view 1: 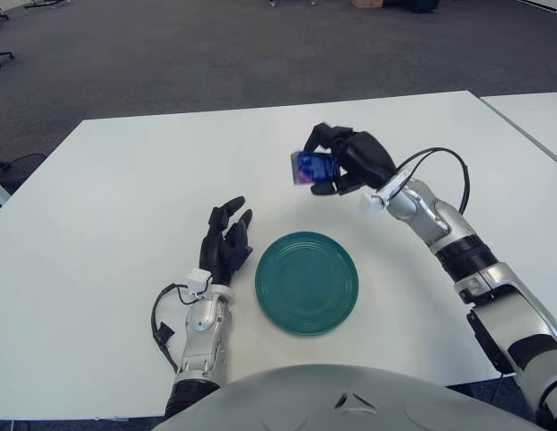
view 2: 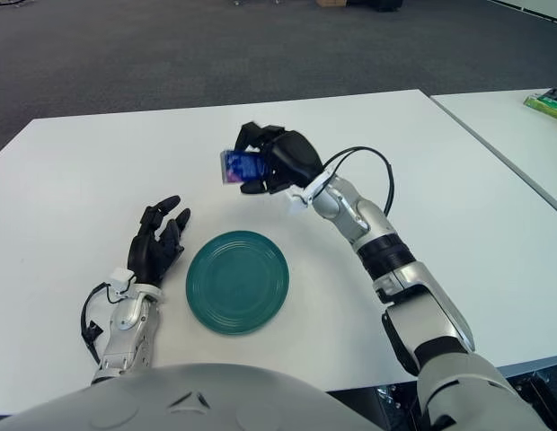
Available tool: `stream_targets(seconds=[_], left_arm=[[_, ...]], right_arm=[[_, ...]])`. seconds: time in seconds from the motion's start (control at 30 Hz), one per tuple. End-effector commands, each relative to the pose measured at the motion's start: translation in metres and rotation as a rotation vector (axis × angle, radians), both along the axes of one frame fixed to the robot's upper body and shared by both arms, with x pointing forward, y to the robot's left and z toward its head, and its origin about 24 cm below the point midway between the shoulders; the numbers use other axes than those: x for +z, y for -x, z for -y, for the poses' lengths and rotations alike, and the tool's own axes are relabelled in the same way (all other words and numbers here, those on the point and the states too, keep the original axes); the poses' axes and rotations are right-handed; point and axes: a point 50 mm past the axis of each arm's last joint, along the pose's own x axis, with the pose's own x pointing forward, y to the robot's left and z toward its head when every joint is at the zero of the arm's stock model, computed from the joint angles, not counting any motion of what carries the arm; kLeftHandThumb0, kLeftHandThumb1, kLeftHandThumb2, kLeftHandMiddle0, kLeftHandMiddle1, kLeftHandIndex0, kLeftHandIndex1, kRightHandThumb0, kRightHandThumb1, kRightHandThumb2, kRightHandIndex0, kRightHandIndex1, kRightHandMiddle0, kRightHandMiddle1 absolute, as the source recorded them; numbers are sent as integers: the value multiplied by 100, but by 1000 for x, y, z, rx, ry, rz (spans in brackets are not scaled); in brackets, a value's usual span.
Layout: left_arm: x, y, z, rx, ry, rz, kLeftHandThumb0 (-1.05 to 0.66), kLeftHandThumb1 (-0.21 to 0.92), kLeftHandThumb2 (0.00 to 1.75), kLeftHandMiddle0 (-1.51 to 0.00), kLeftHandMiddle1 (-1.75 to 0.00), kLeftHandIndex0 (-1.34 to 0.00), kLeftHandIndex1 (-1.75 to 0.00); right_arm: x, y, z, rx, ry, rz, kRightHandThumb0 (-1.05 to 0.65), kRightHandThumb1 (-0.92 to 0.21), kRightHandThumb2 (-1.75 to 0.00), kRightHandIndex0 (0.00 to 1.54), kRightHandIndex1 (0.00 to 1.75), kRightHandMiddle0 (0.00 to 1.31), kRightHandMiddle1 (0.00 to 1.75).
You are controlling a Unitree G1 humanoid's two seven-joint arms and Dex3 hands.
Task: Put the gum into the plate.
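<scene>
Grey carpet fills the room behind a white table [view 1: 126, 180], with a second white table [view 1: 539, 112] just beyond its far right corner.

My right hand [view 1: 350, 160] is curled around the gum pack [view 1: 313, 167], a small blue packet held above the tabletop. The thumb and fingers [view 1: 325, 136] clamp it from both sides, with its blue face showing toward my left. The green plate [view 1: 306, 282] lies nearer to my body than these fingers, well apart from them, and nothing is in it.

My left hand [view 1: 226, 242] shows just left of the plate, fingers spread and holding nothing.

Hazards, as judged from this posture:
- Release too early: the pack is not over the plate, so it would land on bare table.
- Release from height: a light packet may bounce or slide off the shallow rim (lower first).
- Grip covers only part of the packet; a fast wrist swing could let it twist out.
</scene>
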Motion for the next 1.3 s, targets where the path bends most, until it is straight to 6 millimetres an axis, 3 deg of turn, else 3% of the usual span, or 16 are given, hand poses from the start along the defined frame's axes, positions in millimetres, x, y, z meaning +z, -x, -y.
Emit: stream_targets(seconds=[0.0, 0.33, 0.57, 0.7, 0.93, 1.0, 1.1, 1.27], left_arm=[[-14, 10, 5, 12, 37, -83, -69, 92, 75, -66, -9, -13, -88], [-14, 12, 8, 10, 77, -83, -71, 92, 76, -64, -8, -14, -88], [-14, 11, 8, 14, 97, -84, -72, 92, 75, -63, -8, -14, -89], [-13, 11, 8, 15, 81, -85, -72, 92, 74, -63, -9, -15, -89], [-14, 11, 8, 13, 66, -88, -72, 92, 74, -63, -9, -16, -90], [-14, 10, 8, 13, 61, -89, -72, 92, 75, -62, -9, -16, -90], [-14, 9, 8, 13, 51, -90, -73, 92, 76, -62, -9, -16, -91], [-15, 9, 8, 10, 37, -91, -74, 92, 77, -62, -9, -16, -91]], right_arm=[[1, 11, -5, 63, 30, 47, -39, -91, -47, 104, 175, 81, 175], [-14, 38, -9, 198, 189, 35, -39, -86, -54, 113, 175, 84, 175], [-16, 46, -11, 277, 270, 87, -42, -88, -57, 115, 175, 84, 175], [-35, 50, -5, 340, 307, 104, -44, -90, -57, 116, 175, 80, 175], [-49, 59, 0, 386, 372, 115, -45, -90, -55, 113, 175, 74, 175], [-54, 64, 3, 393, 424, 114, -43, -70, -82, 110, 175, 56, 175], [-59, 70, 5, 399, 503, 113, -41, -62, -93, 108, 175, 46, 175], [-59, 70, 5, 394, 537, 120, -41, -59, -96, 107, 175, 42, 175]])
